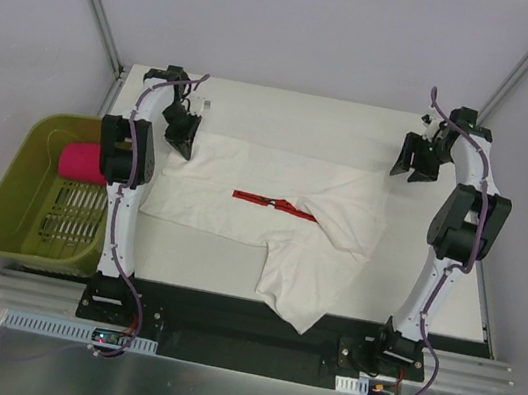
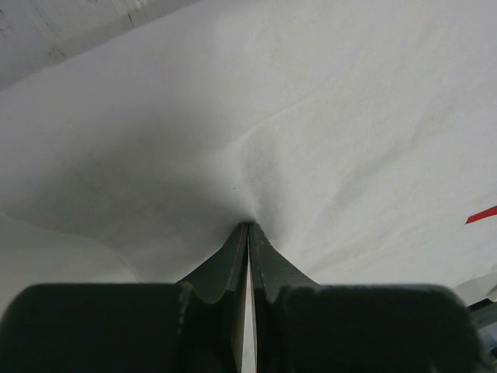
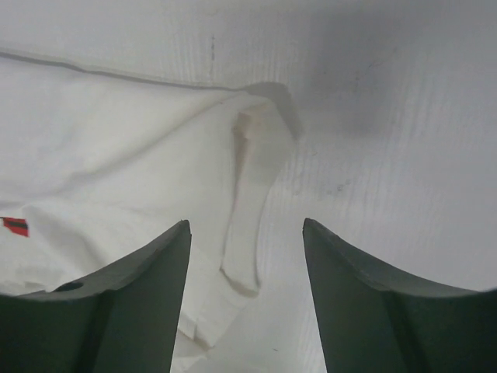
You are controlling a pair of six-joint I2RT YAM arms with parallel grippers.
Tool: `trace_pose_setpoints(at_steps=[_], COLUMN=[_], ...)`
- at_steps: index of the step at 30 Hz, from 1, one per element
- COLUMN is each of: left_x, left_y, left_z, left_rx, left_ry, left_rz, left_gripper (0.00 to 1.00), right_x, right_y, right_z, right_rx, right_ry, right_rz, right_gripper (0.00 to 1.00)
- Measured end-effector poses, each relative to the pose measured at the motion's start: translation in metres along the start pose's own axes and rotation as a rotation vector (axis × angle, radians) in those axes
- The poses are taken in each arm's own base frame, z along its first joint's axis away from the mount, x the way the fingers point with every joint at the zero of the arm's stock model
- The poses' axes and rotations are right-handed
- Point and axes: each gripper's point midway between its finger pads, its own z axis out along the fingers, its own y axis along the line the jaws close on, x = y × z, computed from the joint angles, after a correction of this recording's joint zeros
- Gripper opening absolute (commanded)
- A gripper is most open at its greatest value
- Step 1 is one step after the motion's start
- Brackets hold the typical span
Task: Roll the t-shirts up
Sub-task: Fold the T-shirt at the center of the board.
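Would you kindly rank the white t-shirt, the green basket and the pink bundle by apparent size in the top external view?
1. white t-shirt
2. green basket
3. pink bundle, only partly visible inside the basket

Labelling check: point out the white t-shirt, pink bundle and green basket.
white t-shirt (image 1: pixel 208 198), top view, flat left part of body.
pink bundle (image 1: pixel 75 162), top view, middle of roll.
green basket (image 1: pixel 5 193), top view, left wall.
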Motion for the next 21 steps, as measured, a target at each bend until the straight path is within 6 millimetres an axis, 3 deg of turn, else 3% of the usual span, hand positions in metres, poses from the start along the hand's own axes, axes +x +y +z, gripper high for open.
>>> trace_pose_setpoints(at_steps=[5, 12, 15, 17, 21], left_x=[0.001, 0.004, 0.004, 0.003, 0.001], left_y=[0.0, 0.001, 0.002, 0.003, 0.004], left_z=[-0.001, 0.0, -0.001, -0.002, -0.002], left_rx=[-0.001, -0.007, -0.016, -0.02, -0.027], left_ry=[0.001, 0.011, 0.013, 0.012, 0.012], left_rz=[0.001, -0.002, -0.002, 0.001, 0.004], left_gripper=[0.03, 0.03, 0.03, 0.03, 0.02], right_x=[0.022, 0.026, 0.028, 0.028, 0.001], right_y=[0.024, 0.026, 0.023, 0.022, 0.019], right_z=[0.012, 0.04, 0.056, 0.063, 0.07], right_rx=[-0.099, -0.105, -0.105, -0.102, -0.077], right_ry=[0.074, 0.123, 0.142, 0.153, 0.096], right_rz=[0.049, 0.053, 0.075, 0.086, 0.076], right_gripper=[0.63, 0.61, 0.52, 0.4, 0.35])
